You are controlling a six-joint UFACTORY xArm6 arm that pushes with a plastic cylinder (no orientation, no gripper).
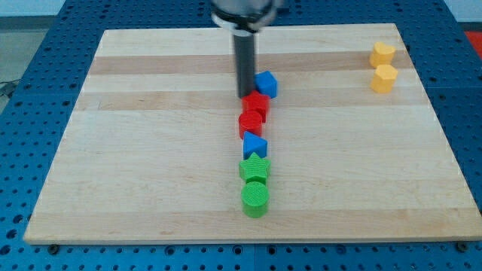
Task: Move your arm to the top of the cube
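A blue cube [266,84] lies near the board's upper middle. My tip [246,95] is right at its left side, touching or nearly touching it, and just above a red block [256,105]. Below that run, in a line down the view, a second red block [250,123], a blue triangular block [254,144], a green star block [254,168] and a green cylinder [255,199]. The rod [245,64] comes down from the view's top.
Two yellow blocks, one [382,53] above the other [384,77], sit near the board's upper right corner. The wooden board [135,150] rests on a blue perforated table [22,98].
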